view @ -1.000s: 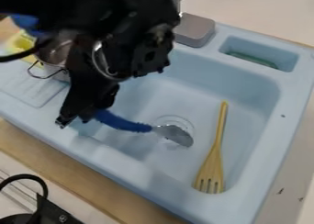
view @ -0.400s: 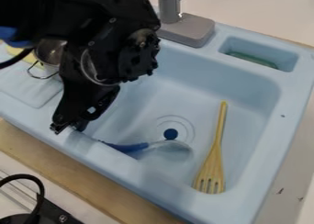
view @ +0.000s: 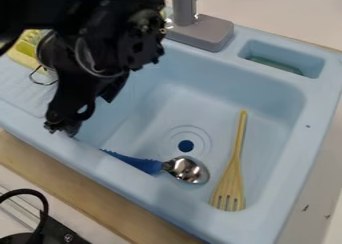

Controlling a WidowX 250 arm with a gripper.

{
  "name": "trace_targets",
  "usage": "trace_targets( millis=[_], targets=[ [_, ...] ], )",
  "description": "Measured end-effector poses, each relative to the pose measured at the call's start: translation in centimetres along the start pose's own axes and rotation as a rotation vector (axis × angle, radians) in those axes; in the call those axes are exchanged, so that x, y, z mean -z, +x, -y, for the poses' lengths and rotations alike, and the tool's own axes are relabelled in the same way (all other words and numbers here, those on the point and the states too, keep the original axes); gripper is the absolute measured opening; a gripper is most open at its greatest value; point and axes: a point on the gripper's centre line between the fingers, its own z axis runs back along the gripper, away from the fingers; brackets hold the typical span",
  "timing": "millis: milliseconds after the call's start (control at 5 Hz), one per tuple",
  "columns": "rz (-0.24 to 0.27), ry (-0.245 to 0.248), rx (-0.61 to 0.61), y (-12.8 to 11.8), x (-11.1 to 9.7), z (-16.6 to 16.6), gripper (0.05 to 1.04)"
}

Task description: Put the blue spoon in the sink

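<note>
Blue spoon [view: 149, 165] lies in sink [view: 257, 88], near claw [view: 81, 115].

Blue-handled spoon [view: 141, 164] in the light-blue sink [view: 280, 138], left of the wooden fork [view: 232, 175].

The one camera is looking down at a slant from fairly near, facing the sink [view: 314, 113], with the tap [view: 183, 7] standing at twelve o'clock in its view and the bench [view: 80, 189] showing toward seven.
</note>
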Motion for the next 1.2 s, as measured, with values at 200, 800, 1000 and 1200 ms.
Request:
trace_targets(
  millis=[200,800,1000,1200],
  targets=[
    [-0.099,0.027,-0.009,-0.5,-0.8,0.4,0.980],
    [-0.349,-0.100,0.434,-2.8,-4.7,4.4,0.980],
    [-0.320,-0.136,0.694,-3.1,-6.4,6.7,0.980],
    [-0.413,-0.145,0.986,-3.5,-6.9,8.7,0.980]
  ],
)
